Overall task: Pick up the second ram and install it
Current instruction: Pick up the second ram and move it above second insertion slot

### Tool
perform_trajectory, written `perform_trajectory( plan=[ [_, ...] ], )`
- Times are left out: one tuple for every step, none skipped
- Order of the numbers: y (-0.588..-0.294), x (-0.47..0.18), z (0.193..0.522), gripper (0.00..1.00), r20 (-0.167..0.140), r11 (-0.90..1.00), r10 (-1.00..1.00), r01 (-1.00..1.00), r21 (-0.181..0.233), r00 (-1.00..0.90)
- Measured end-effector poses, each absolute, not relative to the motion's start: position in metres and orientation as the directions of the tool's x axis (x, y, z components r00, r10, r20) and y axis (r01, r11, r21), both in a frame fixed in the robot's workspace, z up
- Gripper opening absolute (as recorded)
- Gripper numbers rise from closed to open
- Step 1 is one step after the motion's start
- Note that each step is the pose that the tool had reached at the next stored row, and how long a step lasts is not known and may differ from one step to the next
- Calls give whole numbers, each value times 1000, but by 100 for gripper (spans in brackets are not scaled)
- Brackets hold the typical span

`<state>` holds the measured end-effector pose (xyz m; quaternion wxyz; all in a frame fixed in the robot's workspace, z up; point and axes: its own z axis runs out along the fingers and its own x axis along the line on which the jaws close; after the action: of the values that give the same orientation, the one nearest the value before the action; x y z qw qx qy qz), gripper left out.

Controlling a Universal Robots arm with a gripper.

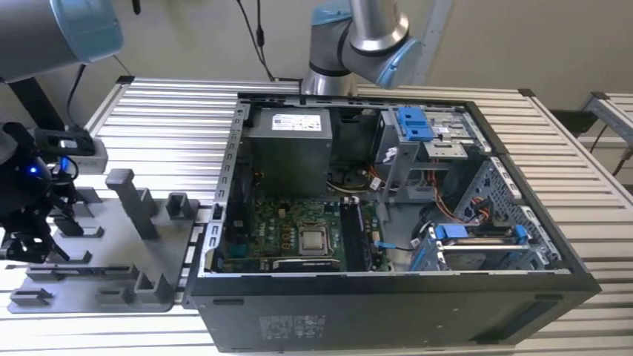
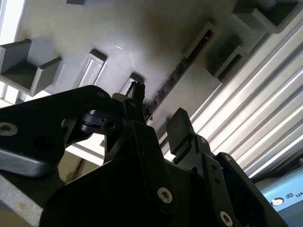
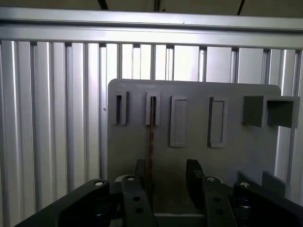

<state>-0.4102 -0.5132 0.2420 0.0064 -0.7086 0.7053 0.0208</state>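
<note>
Fingers (image 3: 140, 174) of the gripper (image 3: 166, 166) stand apart, clamping nothing, over the grey holder tray (image 3: 236, 151). The second ram (image 3: 152, 132) stands on edge in that tray, running between them, close beside one finger; whether it touches is unclear.

second ram (image 3: 152, 127): edge-on in first wrist view, chips and label can't be told; lower end hidden behind gripper (image 3: 166, 182).
holder tray (image 3: 194, 118): near edge hidden by gripper.
arm (image 1: 361, 37): cut off at exterior view's top edge.
</note>
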Motion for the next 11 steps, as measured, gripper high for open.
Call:
perform_trajectory(
  plan=[
    [-513, -410, 241, 48, -38, -5, -999, -1000, 20, 4],
    [-513, -410, 240, 48, -39, -5, -999, -1000, 20, 4],
    [-513, -410, 239, 48, -39, -5, -999, -1000, 20, 4],
    [-513, -410, 238, 48, -39, -5, -999, -1000, 20, 4],
    [-514, -410, 237, 48, -39, -5, -999, -1000, 20, 4],
    [-514, -410, 235, 48, -39, -5, -999, -1000, 20, 4],
    [-514, -410, 234, 48, -39, -5, -999, -1000, 20, 4],
    [-514, -410, 233, 48, -39, -5, -999, -1000, 20, 4],
    [-514, -410, 232, 48, -38, -5, -999, -1000, 20, 4],
    [-514, -410, 231, 48, -38, -5, -999, -1000, 20, 4],
    [-514, -410, 229, 48, -38, -5, -999, -1000, 20, 4]
  ],
)
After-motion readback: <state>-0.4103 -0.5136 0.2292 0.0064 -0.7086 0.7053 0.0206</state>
